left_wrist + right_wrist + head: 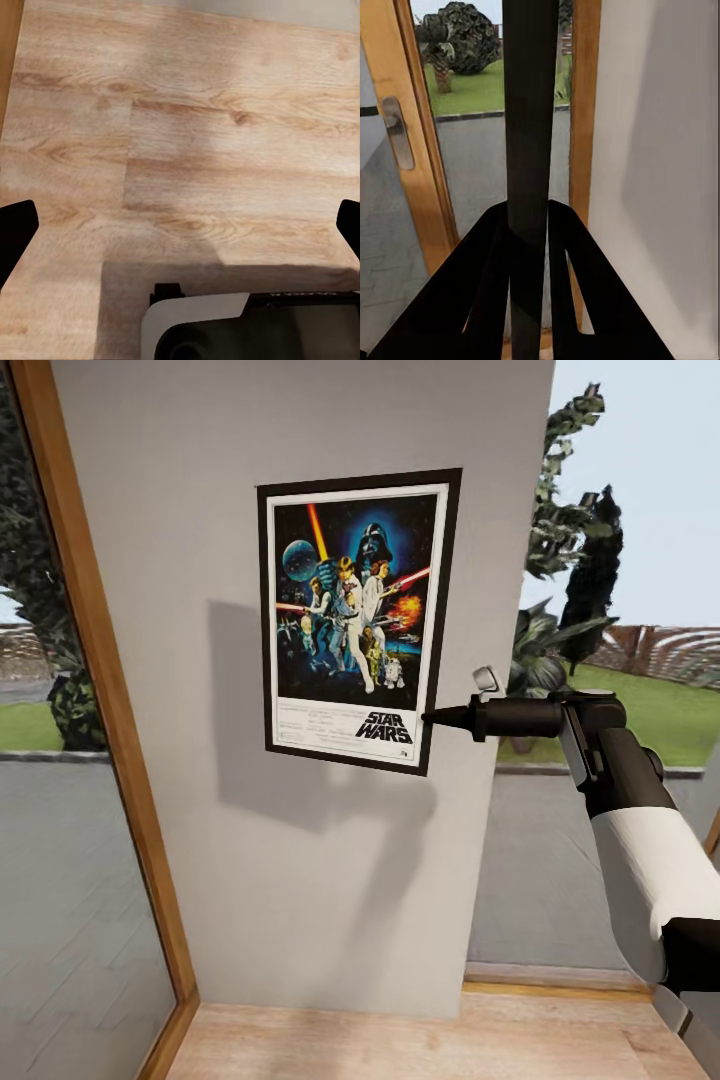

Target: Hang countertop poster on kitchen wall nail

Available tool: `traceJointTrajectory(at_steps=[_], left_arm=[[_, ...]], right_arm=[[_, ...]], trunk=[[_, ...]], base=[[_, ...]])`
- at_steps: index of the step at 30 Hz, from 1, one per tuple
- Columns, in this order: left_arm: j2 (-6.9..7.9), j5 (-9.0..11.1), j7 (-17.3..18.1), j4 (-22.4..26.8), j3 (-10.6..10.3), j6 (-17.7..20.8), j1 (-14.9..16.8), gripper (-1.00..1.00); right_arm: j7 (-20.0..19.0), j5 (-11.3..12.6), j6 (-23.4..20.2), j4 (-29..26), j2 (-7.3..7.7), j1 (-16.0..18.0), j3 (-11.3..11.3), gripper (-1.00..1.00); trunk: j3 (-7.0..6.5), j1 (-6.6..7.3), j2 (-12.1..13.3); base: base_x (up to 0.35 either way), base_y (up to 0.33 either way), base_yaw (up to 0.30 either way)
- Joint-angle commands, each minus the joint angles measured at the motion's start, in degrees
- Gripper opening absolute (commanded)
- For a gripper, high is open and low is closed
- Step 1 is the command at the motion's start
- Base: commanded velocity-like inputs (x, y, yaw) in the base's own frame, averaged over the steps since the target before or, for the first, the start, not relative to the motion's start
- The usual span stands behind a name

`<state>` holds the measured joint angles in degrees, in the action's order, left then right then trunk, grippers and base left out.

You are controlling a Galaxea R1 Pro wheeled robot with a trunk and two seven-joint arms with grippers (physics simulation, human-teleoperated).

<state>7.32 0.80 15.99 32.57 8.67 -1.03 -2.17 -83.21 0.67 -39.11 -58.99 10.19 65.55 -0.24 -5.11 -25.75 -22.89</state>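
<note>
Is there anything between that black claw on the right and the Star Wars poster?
Nothing: the right gripper's fingers close on the poster's black frame edge, seen in the right wrist view; the head view shows them meeting.

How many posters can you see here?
1. The poster is in front of the grey wall, its lower right edge pinched by the right gripper.

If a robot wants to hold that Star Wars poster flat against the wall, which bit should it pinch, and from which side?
Probably the thin black frame edge, low on the side, coming in sideways along the wall. The poster is a flat upright panel, so only its rim offers something narrow to pinch. The right gripper does just that: its fingers close on the frame's lower right edge, seen edge-on in the right wrist view.
</note>
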Motion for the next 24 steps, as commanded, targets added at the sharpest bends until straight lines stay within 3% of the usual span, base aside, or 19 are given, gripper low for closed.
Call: traceJointTrajectory(at_steps=[1,24], left_arm=[[-0.02,0.08,0.36,0.04,0.21,-0.02,-0.02,1.0],[-0.02,0.08,0.36,0.04,0.21,-0.02,-0.02,1.0]], right_arm=[[-0.28,0.11,-0.79,0.01,0.02,0.01,-0.02,-1.0],[-0.28,0.04,-0.79,0.01,0.05,0.01,-0.02,-1.0]], trunk=[[0.01,-0.03,-0.03],[0.01,-0.03,-0.03]], base=[[0.093,0.0,0.0],[0.029,0.0,0.009]])
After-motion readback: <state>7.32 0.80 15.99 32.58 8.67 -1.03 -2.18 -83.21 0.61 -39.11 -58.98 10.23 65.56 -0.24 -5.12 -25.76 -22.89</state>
